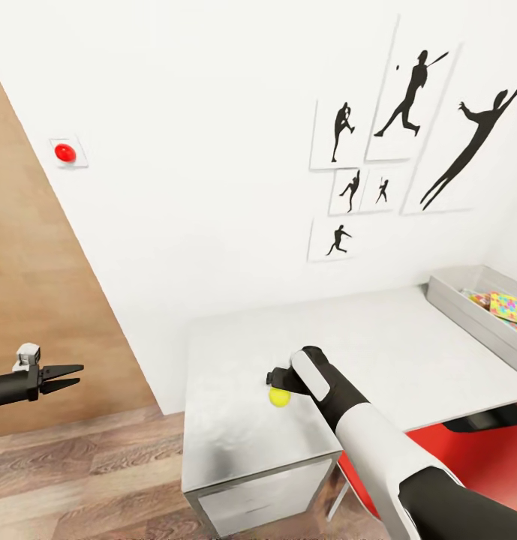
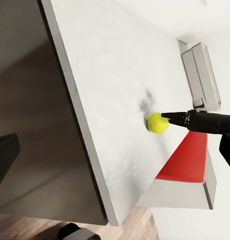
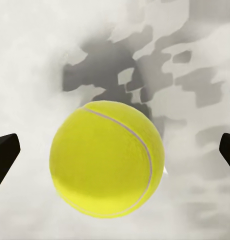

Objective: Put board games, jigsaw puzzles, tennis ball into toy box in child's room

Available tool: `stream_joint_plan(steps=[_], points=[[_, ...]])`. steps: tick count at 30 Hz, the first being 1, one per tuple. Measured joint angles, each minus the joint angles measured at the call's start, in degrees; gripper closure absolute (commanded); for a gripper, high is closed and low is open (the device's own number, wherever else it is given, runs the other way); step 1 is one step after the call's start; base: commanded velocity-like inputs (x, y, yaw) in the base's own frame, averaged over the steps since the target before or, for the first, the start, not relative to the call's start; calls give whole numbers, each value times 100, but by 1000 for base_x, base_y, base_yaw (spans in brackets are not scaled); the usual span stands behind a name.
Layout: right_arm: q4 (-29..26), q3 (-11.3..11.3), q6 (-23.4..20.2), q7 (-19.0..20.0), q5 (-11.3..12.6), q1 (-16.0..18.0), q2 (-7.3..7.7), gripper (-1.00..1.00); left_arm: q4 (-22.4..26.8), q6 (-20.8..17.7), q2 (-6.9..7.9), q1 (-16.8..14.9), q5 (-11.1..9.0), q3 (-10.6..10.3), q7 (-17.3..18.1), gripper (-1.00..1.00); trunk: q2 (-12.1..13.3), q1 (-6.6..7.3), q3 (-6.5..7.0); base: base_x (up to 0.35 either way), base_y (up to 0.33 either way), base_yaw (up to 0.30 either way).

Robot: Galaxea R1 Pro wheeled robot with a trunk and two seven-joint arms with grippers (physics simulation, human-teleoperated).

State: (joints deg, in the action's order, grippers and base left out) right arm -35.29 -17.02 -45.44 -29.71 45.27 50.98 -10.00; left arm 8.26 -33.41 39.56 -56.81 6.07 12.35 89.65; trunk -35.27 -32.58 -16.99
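Right wrist view, tennis ball [image 3: 106, 158] on table [image 3: 39, 45], between spread fingers [image 3: 3, 155].

The right arm [image 1: 378, 450] has a smooth white shell with rounded edges, and a black band runs along it. Near the wrist the cover is white on one side and black on the other. The right gripper [image 1: 275, 379] is black and short. The left gripper [image 1: 67, 377] has two thin black fingers that end in points. Just behind these fingers sits a small light grey block [image 1: 27, 355] like a cube. The left forearm [image 1: 7, 390] behind it is dark.
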Motion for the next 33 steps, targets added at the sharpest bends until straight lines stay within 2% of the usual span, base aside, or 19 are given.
stream_joint_plan(steps=[18, 19, 33], points=[[-52, -26, -2, 18, -5, -5, 0, -100, 0, 0, 2, 0, 0, 1, 0, -100, -1, 0, -135, 0, 0, 0], [-54, -26, -2, 18, -4, -5, 0, 100, 0, 0, 4, 0, 0, 1, 0, -100, -1, 0, -136, 0, 0, 0], [-61, -9, -19, 46, -29, -5, 0, 100, 0, 0, 8, 0, 1, 1, 0, -100, -1, 0, -137, 0, 0, 0]])
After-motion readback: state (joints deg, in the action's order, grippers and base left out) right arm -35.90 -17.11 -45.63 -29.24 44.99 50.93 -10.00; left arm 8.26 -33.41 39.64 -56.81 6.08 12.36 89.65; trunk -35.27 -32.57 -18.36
